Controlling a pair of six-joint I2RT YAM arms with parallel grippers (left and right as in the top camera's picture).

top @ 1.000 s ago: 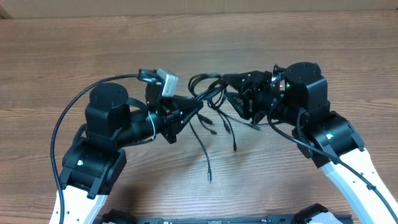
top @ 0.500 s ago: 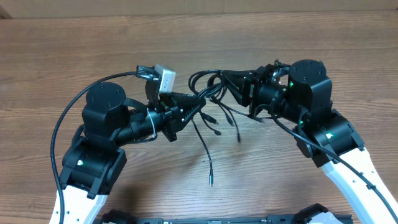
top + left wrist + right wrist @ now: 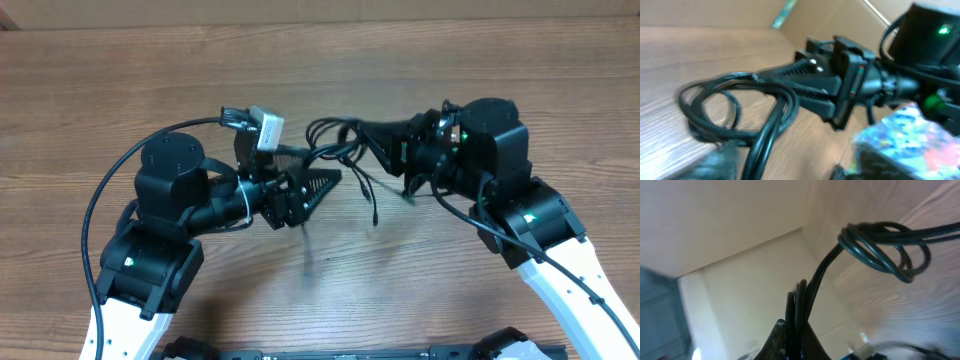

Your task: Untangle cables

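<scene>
The cables (image 3: 335, 140) are a tangle of thin black loops held above the table between the two arms. My right gripper (image 3: 368, 130) is shut on the bundle; in the right wrist view its fingers (image 3: 782, 337) pinch several cords, which run up to a loop (image 3: 885, 247). Loose plug ends (image 3: 375, 205) dangle below. My left gripper (image 3: 325, 172) stands open just left of the tangle with nothing clamped. One cord (image 3: 306, 262) shows as a blur beneath it. In the left wrist view the loops (image 3: 735, 107) hang from the right gripper (image 3: 765, 77), with a thick cord (image 3: 767, 145) between my own spread fingers.
The wooden table (image 3: 450, 60) stretches all round. Both arms' thick black wires (image 3: 110, 190) arc at the left and lower right. A white camera block (image 3: 267, 128) sits on the left wrist.
My left gripper has opened and let go of its cord, which now swings as a blur below it. The right gripper has closed on the bundle and the dangling ends have shifted.
</scene>
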